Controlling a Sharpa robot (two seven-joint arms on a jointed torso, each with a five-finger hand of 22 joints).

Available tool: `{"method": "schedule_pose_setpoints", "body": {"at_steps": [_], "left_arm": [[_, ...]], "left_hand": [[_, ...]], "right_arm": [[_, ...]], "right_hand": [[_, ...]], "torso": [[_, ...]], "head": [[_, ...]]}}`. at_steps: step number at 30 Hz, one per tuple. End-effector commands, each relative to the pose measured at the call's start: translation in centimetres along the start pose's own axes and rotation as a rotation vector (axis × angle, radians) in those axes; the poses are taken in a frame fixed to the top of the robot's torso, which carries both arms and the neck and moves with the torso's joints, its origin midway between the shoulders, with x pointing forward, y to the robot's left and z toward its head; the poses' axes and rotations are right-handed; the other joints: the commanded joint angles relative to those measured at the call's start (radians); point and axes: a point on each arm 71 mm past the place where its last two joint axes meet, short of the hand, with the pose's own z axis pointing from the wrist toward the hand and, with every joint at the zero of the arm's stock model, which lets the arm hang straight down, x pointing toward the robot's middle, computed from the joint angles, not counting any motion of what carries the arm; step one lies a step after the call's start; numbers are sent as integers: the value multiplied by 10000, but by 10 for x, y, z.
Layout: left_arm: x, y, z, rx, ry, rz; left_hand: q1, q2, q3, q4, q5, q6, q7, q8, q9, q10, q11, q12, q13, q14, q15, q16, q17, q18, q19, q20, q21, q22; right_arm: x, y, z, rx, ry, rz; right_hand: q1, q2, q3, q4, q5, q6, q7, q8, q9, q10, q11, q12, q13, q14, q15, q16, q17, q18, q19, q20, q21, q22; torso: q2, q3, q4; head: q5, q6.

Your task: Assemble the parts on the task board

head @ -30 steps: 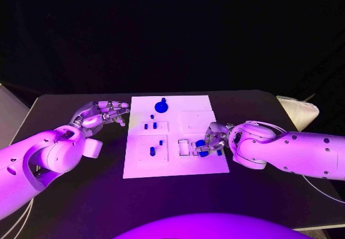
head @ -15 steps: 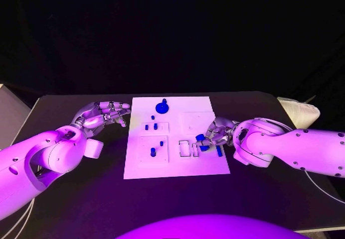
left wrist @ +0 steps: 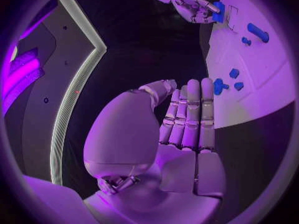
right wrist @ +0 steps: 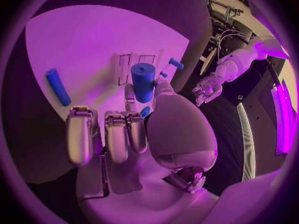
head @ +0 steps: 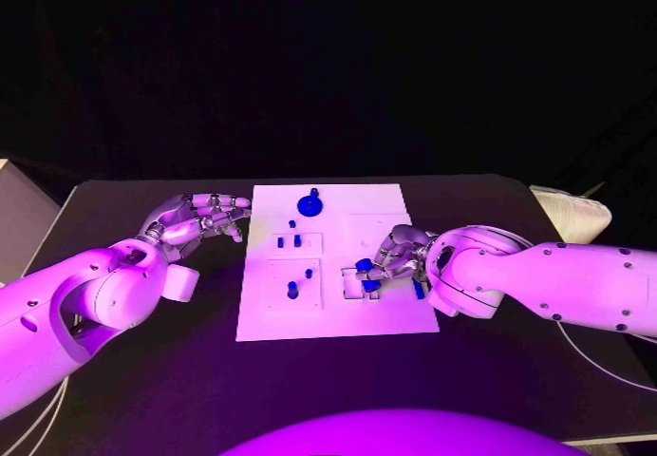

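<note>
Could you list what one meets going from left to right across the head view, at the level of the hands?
Left hand → task board → blue cylinder part held in the right hand → loose blue part → white cloth.

Looking like robotics lab or test cell. Black table standing against unlit black backdrop, coloured stage-type light washing over everything. White task board lying mid-tabletop as purpose-made test fixture, holding small blue parts. Lit strip edging grey panel beside table in left wrist view. Metal frames and cables crowding background beyond far table edge in right wrist view.
</note>
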Motion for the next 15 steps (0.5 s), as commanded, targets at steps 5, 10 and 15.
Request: {"method": "schedule_pose_setpoints", "body": {"at_steps": [5,10,15], "left_arm": [[3,-1,0,46,213,-79],[2,-1,-1,37,200,-69],[2,-1,-1,33,209,-67]], "left_hand": [[101,3,47,-32,55,-68,40,51,-19,-46,-24,51,-16,-9,-10,-58,-16,149,9,-22,49,28],[101,3,47,-32,55,-68,40,51,-19,-46,-24,51,-16,-9,-10,-58,-16,149,9,-22,49,28],[101,3,47,-32,55,-68,40,51,-19,-46,-24,51,-16,-9,-10,-58,-16,149,9,-22,49,28]], "right_arm": [[7,6,5,-196,175,-856],[8,8,8,-256,79,-1106],[9,11,11,-317,3,-1242]], "right_hand": [[-160,-29,-76,10,-294,71,16,34,-11,858,-72,-80,2392,1021,-67,37,2620,-168,752,-60,-16,2202],[-254,-49,-142,11,-477,70,20,38,-2,840,-68,-110,2371,1020,-63,35,2614,-166,748,-55,-30,2203],[-350,-61,-223,13,-803,61,24,47,13,818,-63,-149,2345,1023,-59,40,2628,-161,741,-49,-58,2202]], "torso": [[-8,-8,45],[7,-4,20],[2,4,3]], "head": [[36,-64],[80,-74],[96,-80]]}}
